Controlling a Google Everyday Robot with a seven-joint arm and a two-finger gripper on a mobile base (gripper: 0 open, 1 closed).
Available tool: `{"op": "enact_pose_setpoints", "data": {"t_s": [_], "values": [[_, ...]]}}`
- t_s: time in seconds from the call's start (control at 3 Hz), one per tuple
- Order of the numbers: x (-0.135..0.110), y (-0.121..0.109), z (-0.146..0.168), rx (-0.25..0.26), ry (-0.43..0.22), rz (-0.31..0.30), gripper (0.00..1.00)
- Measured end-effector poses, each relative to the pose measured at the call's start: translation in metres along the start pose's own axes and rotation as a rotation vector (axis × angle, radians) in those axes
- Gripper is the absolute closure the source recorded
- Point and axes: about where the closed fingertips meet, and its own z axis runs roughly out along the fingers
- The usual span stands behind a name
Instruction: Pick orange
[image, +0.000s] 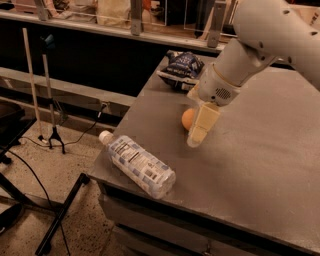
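Note:
The orange (187, 119) lies on the grey table (250, 170), near the middle of its left half. The near cream finger (203, 125) of my gripper (192, 134) covers the fruit's right side. The gripper comes down from the white arm at the upper right, and its tip is at table level right beside the orange. The jaws look open, with the orange at the near finger's left face. The far finger is hidden.
A clear plastic bottle (141, 165) with a white label lies on its side at the table's front left corner. A dark snack bag (183, 67) sits at the back left. A railing and a counter stand behind. Stands and cables are on the floor to the left.

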Motion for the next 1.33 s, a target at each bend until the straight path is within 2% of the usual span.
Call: {"op": "enact_pose_setpoints", "data": {"t_s": [0.33, 1.0, 1.33], "values": [[-0.001, 0.0, 0.001, -0.001, 0.0, -0.001, 0.2], [-0.002, 0.0, 0.003, -0.004, -0.002, -0.004, 0.66], [-0.016, -0.004, -0.024, 0.036, -0.031, -0.044, 0.9]]}}
